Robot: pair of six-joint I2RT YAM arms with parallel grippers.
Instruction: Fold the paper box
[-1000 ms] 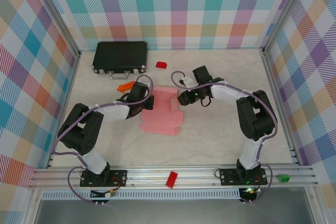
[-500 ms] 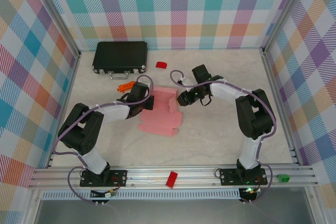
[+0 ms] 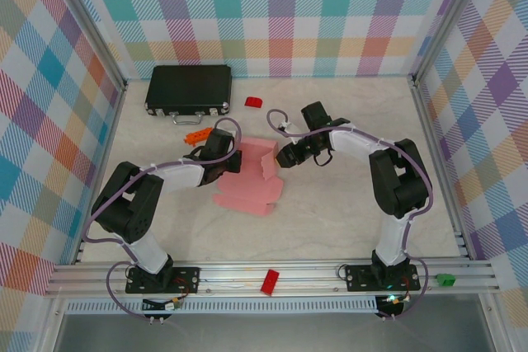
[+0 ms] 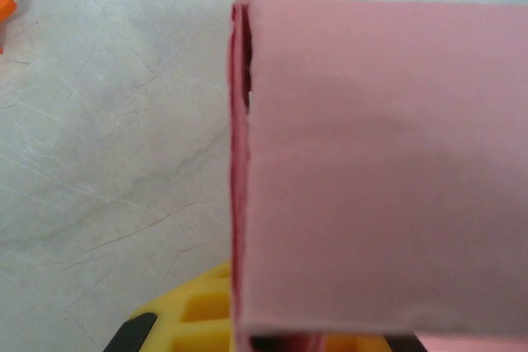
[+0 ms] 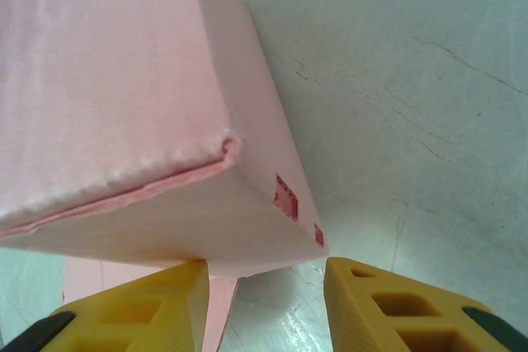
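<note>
Paper box lies clamped in the outstretched left tool, the right tool half-open at its corner.

Plaid walls — pale marbled tabletop

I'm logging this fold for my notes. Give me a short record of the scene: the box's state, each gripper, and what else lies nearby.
paper box: pink, partly folded, lying between the two grippers
left gripper: shut on the box's left edge
right gripper: open, at the box's right corner
case: black, closed, far left
red block: just right of the case
orange piece: beside the left arm
</note>
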